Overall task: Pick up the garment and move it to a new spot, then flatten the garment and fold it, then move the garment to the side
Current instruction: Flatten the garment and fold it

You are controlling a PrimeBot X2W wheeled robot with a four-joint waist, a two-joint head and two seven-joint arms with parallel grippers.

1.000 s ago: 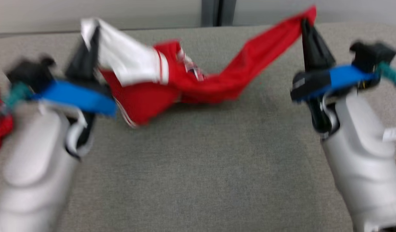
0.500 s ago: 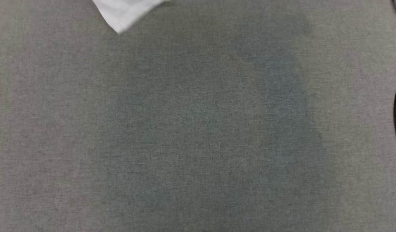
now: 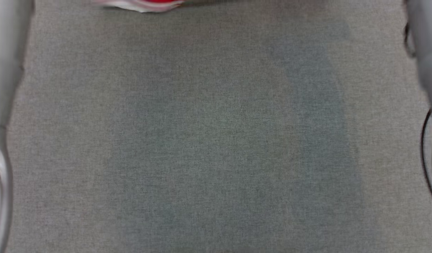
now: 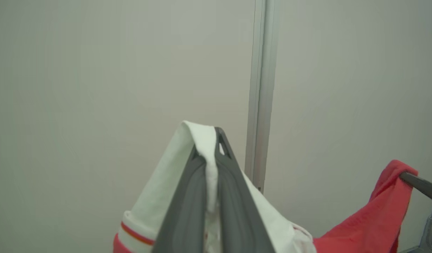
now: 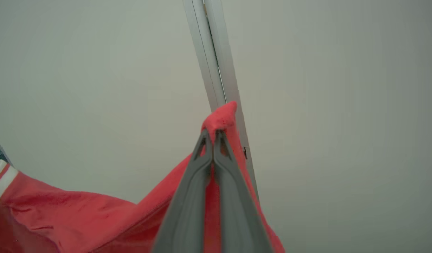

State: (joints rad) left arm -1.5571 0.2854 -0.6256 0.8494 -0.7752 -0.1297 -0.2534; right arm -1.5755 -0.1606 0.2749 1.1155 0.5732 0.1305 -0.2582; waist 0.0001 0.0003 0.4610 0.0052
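Garment position: suspended in the air between the 2 grippers, 1 end in each. Left gripper is clamped on a white section with a red band. Right gripper is clamped on a red corner. On each side the jaws are pressed together with cloth pinched between them.

Long axis of the garment runs left to right, from gripper to gripper, and the middle sags below the 2 grip points. In the head view, a red-and-white sliver of cloth shows toward the far edge of the table, left of centre, with bare grey surface nearer the robot.

Neither arm is nearer; each holds its own end. Probable next move: lower the 2 ends together onto the table to flatten the cloth.

Count: 1 garment, 2 grippers, 2 pale forearms, 1 table.
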